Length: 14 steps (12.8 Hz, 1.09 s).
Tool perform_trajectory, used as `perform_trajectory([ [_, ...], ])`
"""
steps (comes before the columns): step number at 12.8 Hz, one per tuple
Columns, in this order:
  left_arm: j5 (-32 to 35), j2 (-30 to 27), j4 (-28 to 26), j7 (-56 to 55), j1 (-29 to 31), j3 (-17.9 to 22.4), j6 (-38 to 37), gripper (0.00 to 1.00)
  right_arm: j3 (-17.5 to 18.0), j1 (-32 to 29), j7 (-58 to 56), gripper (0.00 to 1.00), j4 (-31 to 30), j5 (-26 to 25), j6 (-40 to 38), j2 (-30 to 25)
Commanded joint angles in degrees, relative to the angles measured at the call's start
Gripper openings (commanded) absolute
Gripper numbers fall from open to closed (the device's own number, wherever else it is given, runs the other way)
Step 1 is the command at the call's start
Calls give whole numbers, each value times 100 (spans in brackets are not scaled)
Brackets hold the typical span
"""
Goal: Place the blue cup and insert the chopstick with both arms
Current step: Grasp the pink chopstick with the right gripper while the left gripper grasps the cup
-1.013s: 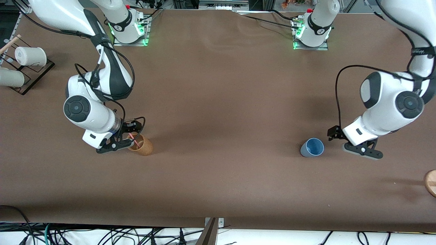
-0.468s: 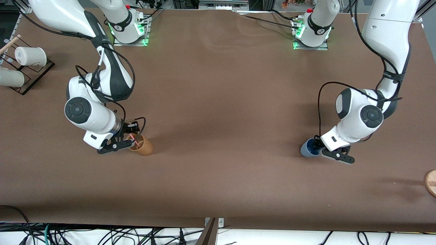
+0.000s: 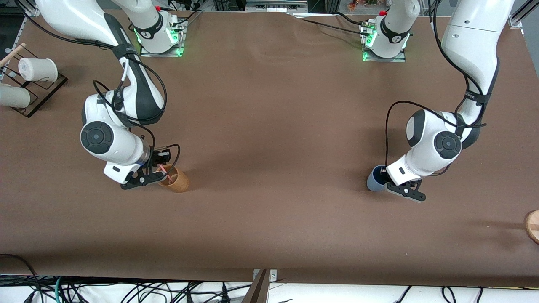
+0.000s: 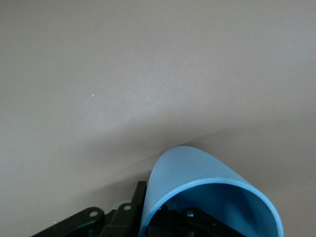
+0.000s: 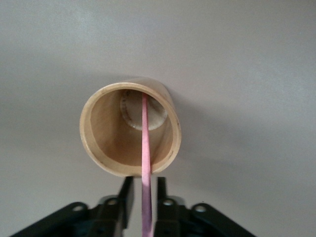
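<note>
The blue cup (image 3: 374, 179) stands upright on the table (image 3: 269, 168) toward the left arm's end, mouth up. The left gripper (image 3: 389, 180) straddles its rim; the left wrist view shows one finger (image 4: 182, 216) inside the cup (image 4: 207, 197) and the other outside the wall, though whether they press the wall cannot be told. From the front the wrist hides most of the cup's mouth.

Toward the right arm's end, the pink chopstick (image 3: 164, 172) leans in the tan cup (image 3: 176, 180), its long axis slanting up from the cup's floor to the right gripper (image 3: 156, 168) just above the rim. The right wrist view shows the gripper's (image 5: 144, 197) fingers closing around the stick (image 5: 145, 163) but not yet gripping it, whose lower tip rests on the bottom of the cup (image 5: 130, 129), a detail the front view does not give. White cylinders on a rack (image 3: 25, 82) sit at that end's edge.
</note>
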Motion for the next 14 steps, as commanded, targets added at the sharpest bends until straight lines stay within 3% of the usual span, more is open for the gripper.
perform_trajectory([
  [1, -81, -221, 253, -114, -4, -346, -520, 0, 31, -37, -58, 8, 51, -5, -100, -32],
  [2, -81, -282, 393, -472, -4, -522, -801, 0, 40, -37, -58, 3, 60, -6, -100, -24],
  [4, -2, -265, 692, -1656, -56, -1109, -1433, 0, 31, -45, -58, 1, 77, -6, -109, -32],
  [5, 33, -248, 737, -2280, -274, -1208, -1506, 0, 31, -45, -58, 0, 95, -6, -179, -41],
  [10, 94, 243, 1035, -4568, -1785, -1183, -1480, 0, 101, -37, -23, 0, 1085, 3, -1581, -76],
  [14, 875, 666, 1230, -5607, -2263, -1191, -1480, 3, 277, -37, -23, 0, 2141, 12, -3006, -129],
])
